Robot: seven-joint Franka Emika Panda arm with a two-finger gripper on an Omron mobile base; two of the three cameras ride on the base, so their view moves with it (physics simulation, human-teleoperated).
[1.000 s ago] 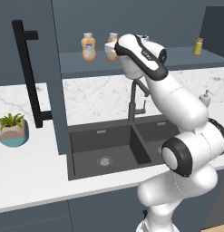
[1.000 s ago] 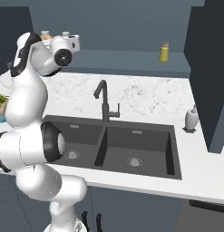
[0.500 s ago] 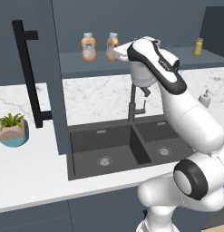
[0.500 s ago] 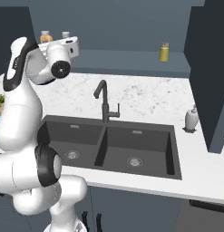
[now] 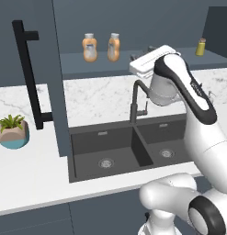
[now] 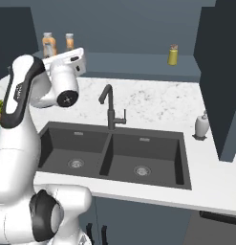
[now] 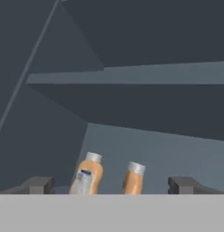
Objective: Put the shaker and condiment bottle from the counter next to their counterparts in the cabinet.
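Observation:
Two orange bottles with pale caps stand side by side on the open cabinet's shelf (image 5: 133, 64). The right one is the condiment bottle (image 5: 114, 47) (image 6: 69, 40) (image 7: 133, 177), the left one its counterpart (image 5: 89, 47) (image 6: 49, 44) (image 7: 88, 174). My gripper (image 7: 110, 186) is open and holds nothing. It faces both bottles from a short way back, to their right. The pale blue-grey soap dispenser (image 6: 201, 125) stands on the counter (image 6: 157, 103) at the far right. The yellow-green shaker (image 5: 201, 47) (image 6: 173, 55) sits far right on the shelf.
The cabinet door with its black bar handle (image 5: 27, 73) hangs open at the left. A dark double sink (image 5: 128, 149) with a black faucet (image 5: 135, 98) lies below the shelf. A potted plant (image 5: 13, 132) stands on the counter's left part.
My hand has drawn back and slightly down from the right orange bottle, which stays upright on the shelf. The arm has swung toward the right.

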